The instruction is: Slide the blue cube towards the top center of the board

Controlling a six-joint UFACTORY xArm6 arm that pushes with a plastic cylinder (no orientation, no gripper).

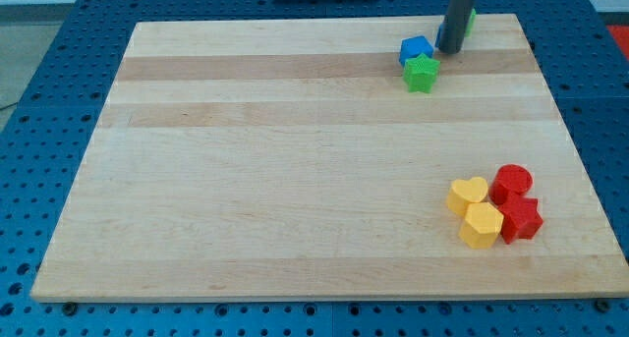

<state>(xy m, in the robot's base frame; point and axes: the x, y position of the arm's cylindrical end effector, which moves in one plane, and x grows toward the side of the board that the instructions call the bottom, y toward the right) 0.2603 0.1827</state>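
The blue cube [415, 50] sits near the top edge of the wooden board [295, 180], right of centre. A green star block [421, 74] touches it just below. My tip [449, 50] rests on the board just to the right of the blue cube, very close to it. Another green block [471, 22] shows partly behind the rod, at the view's top.
A cluster sits at the lower right: a yellow heart [467, 195], a yellow hexagon block [482, 225], a red cylinder [512, 183] and a red star block [521, 219]. The board lies on a blue perforated table [59, 101].
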